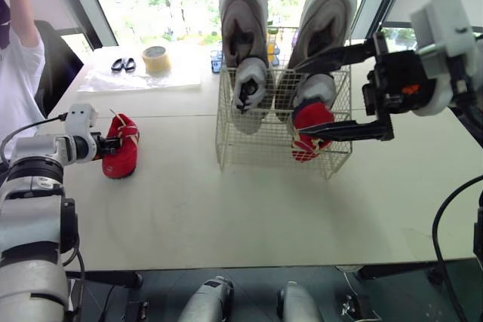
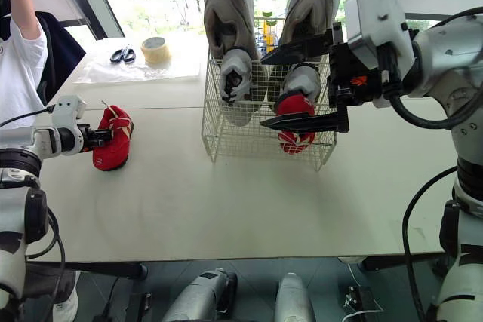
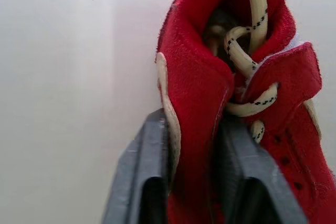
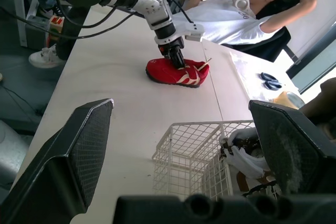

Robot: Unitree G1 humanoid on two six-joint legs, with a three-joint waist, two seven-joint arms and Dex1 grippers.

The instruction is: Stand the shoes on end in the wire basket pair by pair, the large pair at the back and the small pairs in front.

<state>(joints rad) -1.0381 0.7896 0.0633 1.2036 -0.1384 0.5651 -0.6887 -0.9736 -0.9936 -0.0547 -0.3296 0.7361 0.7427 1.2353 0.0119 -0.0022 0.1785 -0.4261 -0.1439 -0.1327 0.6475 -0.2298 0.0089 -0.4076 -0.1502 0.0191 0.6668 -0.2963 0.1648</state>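
White table [image 1: 226,216], left pincer [image 1: 113,143] gripping red shoe [image 1: 124,157], right pincer [image 1: 300,96] splayed

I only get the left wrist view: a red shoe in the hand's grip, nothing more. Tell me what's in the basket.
Observer: The basket holds the large pair on end at the back, a small grey pair in front of it, and one red shoe at the front right.
Operator: Report the right hand.
Observer: The right hand is open by the basket's right side, gripping nothing.
Operator: Place my shoe against the basket.
Observer: The held shoe rests on the table, left of the basket and apart from it.
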